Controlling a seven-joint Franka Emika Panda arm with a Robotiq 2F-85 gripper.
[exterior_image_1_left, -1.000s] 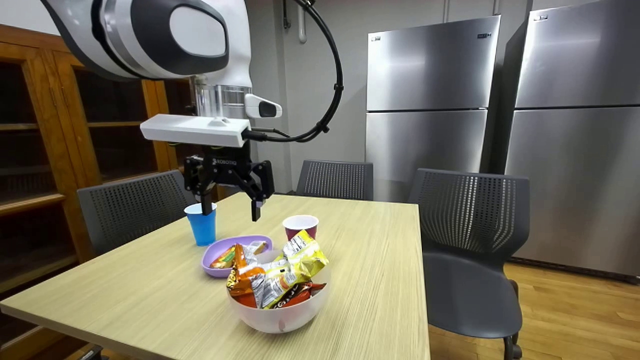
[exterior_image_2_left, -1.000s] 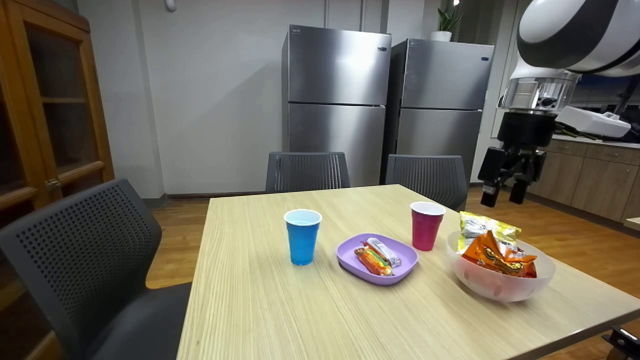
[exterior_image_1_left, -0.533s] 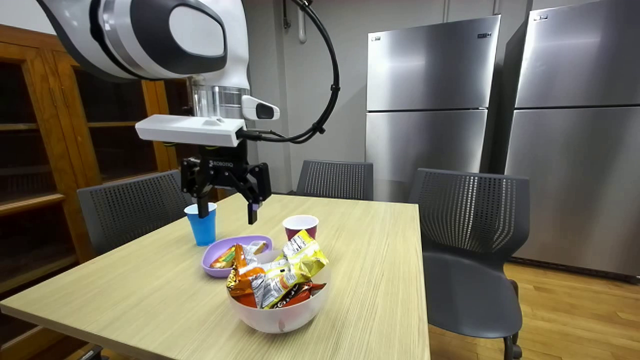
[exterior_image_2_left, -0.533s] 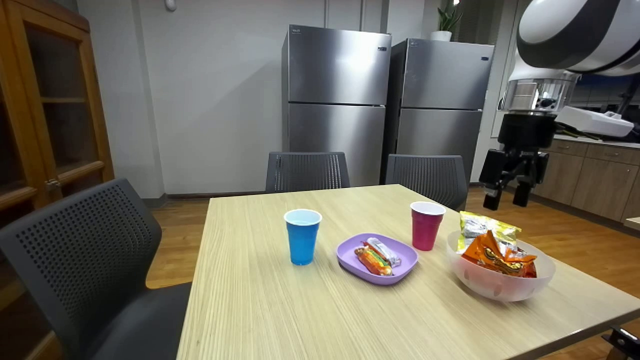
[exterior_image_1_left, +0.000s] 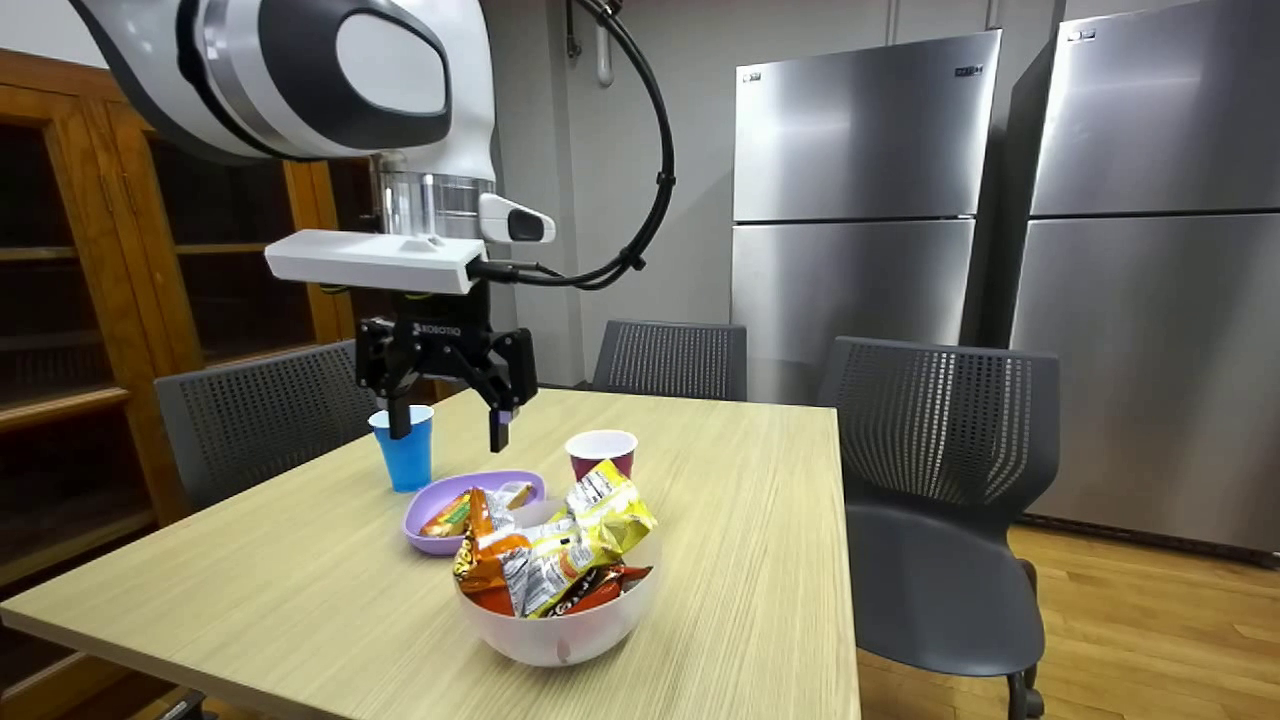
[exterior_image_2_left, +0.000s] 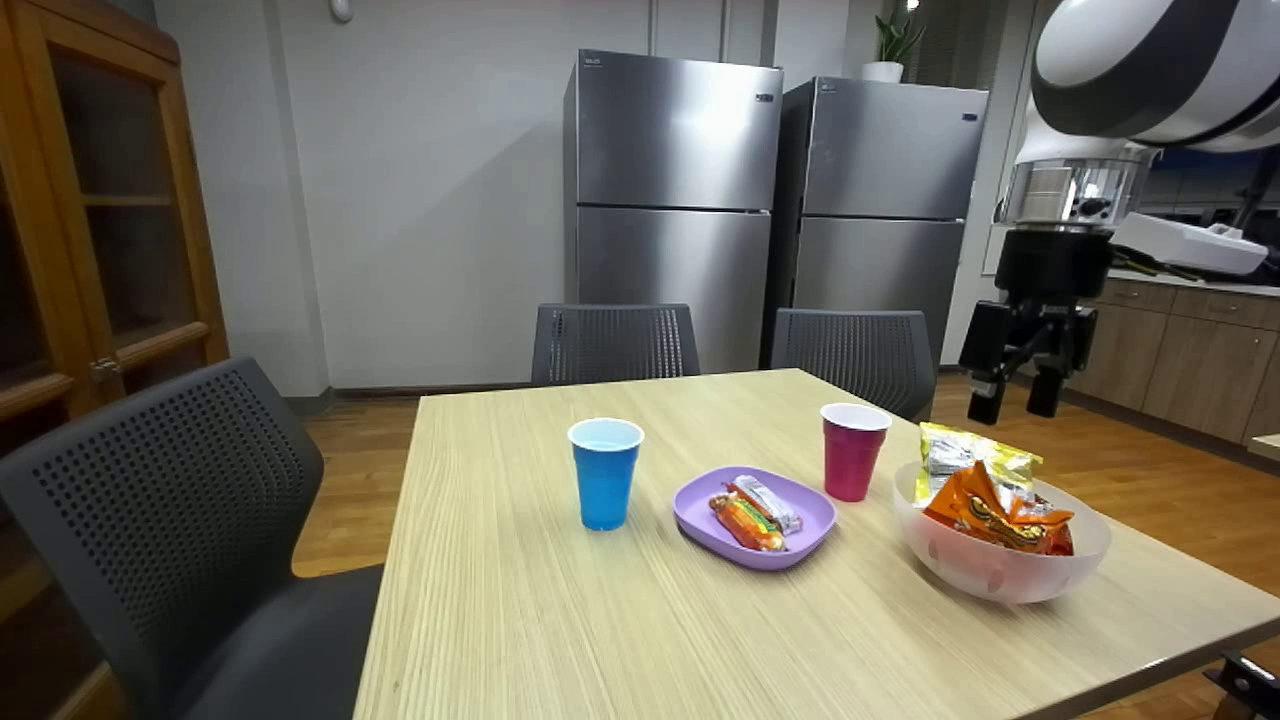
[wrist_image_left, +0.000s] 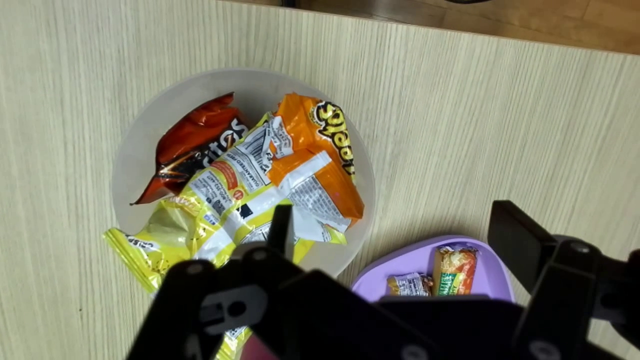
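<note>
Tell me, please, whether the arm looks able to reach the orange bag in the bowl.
Likely yes: the gripper is open and empty, and the orange bag lies mostly uncovered, though yellow packaging crowds it.

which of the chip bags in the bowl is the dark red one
The Doritos bag: dark red with black, it lies in the wrist view across the yellow chip bag from the orange Cheetos bag.

Snack bags: crinkled glossy film. Bowl: frosted plastic, from here. Plate: smooth plastic. Blue cup, red cup: smooth plastic. Tabletop: satin wood grain. 2 fridges: shiny brushed metal. Chairs: matt perforated plastic. Cabinet: varnished wood. Gripper: matt.
</note>
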